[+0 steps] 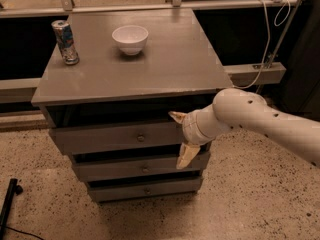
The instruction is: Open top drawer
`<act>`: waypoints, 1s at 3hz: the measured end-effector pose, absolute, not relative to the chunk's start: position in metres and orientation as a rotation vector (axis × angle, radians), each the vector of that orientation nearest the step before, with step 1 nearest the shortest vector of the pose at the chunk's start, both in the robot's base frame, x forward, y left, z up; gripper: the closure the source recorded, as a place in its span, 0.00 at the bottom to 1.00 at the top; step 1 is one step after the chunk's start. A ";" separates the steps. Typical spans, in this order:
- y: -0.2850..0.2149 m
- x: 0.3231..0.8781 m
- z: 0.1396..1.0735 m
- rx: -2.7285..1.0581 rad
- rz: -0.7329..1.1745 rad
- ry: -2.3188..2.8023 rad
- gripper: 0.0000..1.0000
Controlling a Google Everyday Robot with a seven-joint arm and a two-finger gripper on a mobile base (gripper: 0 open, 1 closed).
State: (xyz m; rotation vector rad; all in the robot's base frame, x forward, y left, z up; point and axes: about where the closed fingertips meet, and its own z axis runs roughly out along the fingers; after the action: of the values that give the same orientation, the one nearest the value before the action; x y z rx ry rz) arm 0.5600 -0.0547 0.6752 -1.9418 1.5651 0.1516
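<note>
In the camera view, the top drawer (100, 139) is seen slightly pulled out beneath the counter (150, 69), on which a can (65, 42) and a white bowl (130, 38) are set. The tool (181, 136) is held open at the drawer front's right end, 1 finger at its top edge and 1 below.

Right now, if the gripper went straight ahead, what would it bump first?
Probably the wide grey wooden top drawer: the gripper sits at its front's right end, though depth is unclear.

Three drawers (142, 169), one bowl (130, 38), one can (65, 42), one pincer (179, 140) at right end of top drawer (110, 140)
</note>
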 end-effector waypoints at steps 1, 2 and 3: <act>-0.053 0.573 0.664 -1.977 0.152 1.553 0.00; -0.056 0.585 0.655 -1.994 0.140 1.562 0.00; -0.061 0.595 0.649 -2.007 0.094 1.594 0.19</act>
State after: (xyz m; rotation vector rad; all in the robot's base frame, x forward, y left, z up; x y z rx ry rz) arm 0.5954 -0.0609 0.6493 -2.0068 1.5944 0.0936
